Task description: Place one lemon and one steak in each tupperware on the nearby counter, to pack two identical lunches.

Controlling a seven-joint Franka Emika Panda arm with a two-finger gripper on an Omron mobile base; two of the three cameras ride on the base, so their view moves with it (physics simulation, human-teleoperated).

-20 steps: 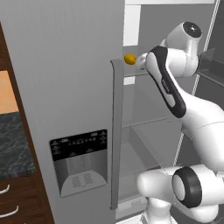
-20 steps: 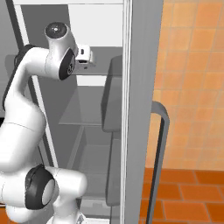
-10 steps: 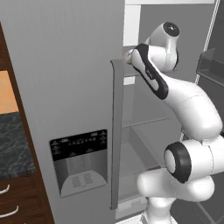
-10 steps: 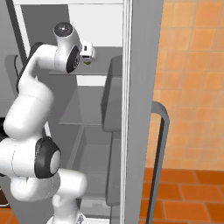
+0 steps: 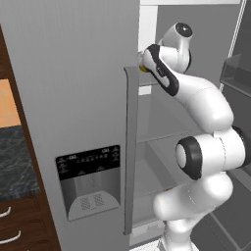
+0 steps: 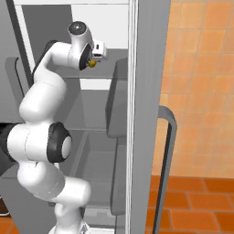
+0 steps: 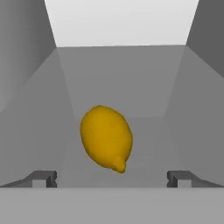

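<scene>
The lemon (image 7: pixel 106 137) has a smooth matt yellow skin. The fridge door (image 5: pixel 73 98) looks like brushed grey metal; the counter (image 5: pixel 14 162) is dark speckled stone, the floor tiles (image 6: pixel 192 201) matt terracotta.

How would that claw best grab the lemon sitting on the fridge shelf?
Probably across the lemon's plump middle, straight in from the open front of the fridge shelf. It stands roughly on end in the hand view, nub at the lower end, so its narrower width faces the two fingertips. The gripper is open wide, its tips still short of the fruit, not yet touching.

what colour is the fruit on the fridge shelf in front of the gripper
Yellow-orange: the lemon, clearest in the hand view.
</scene>
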